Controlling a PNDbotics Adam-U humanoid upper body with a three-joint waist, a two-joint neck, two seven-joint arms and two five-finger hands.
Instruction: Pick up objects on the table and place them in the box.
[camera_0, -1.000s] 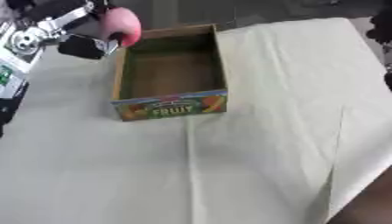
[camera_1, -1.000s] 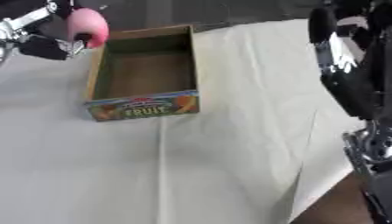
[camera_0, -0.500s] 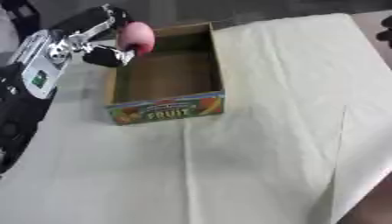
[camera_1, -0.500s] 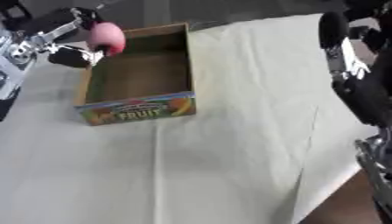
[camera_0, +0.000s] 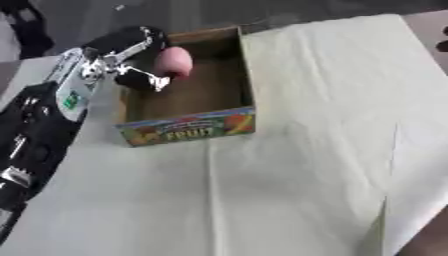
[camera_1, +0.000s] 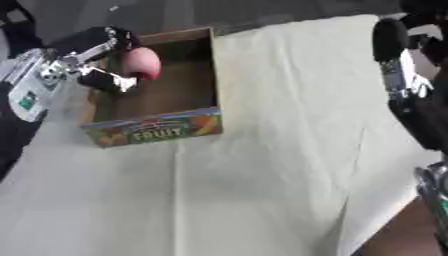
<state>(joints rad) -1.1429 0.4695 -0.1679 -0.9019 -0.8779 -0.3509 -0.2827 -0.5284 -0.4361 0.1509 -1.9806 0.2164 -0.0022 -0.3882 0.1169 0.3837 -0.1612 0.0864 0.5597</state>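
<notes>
Pink rounded object (camera_0: 174, 62), held above the open cardboard box (camera_0: 229, 70), over its left half near the left wall. Clamped in the left hand (camera_0: 131, 55), fingers curled over the top and thumb side below, so closed around it. Not yet down on the box floor, as far as can be told; hanging inside the rim line, just right of the left wall.

Box open-topped, brown inside, bare floor showing below and to the right of the object. Colourful printed front panel (camera_1: 156, 131) with the word FRUIT, facing the camera. Nothing between object and box floor.

Pale cloth (camera_0: 306, 150) covering the table, creased in long lines running from the box front toward the near edge and down the right side. Dark table edge at the lower right corner.

Left arm (camera_0: 44, 130) black with silver parts, coming in along the left edge from below. Right arm (camera_1: 411, 95) standing at the right edge of the right eye view, well apart from the box; right hand's fingers not made out, so cannot tell.
</notes>
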